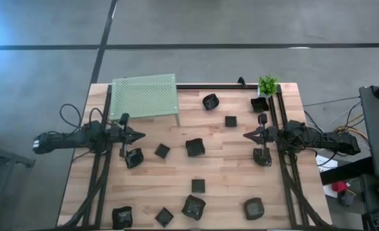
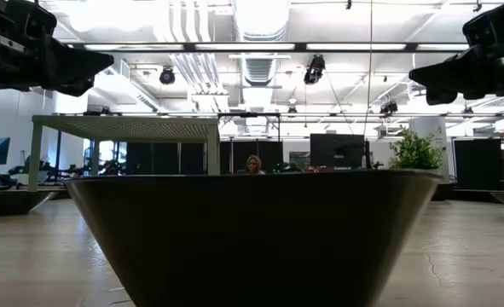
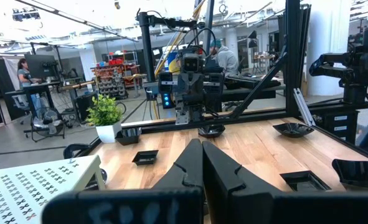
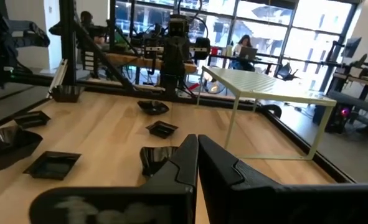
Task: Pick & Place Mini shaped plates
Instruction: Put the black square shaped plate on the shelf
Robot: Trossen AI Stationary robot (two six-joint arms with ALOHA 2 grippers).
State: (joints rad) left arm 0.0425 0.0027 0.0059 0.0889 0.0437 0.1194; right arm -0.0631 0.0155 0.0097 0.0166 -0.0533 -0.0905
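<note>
Plates, the mini shaped plates (image 1: 195, 147), lie scattered over the wooden worktop (image 1: 227, 173); left gripper (image 1: 140, 136) and right gripper (image 1: 247, 135) hover at opposite sides, jaws together

No text, label, brand or number can be read in any of the views (the pale smudges on the dark housing at the bottom edge of each wrist view may be lettering, but they are too blurred to make out; the rows of small marks on the green perforated platform (image 3: 28, 183) are its holes, not writing), and the screens in the room behind the table show nothing legible
</note>
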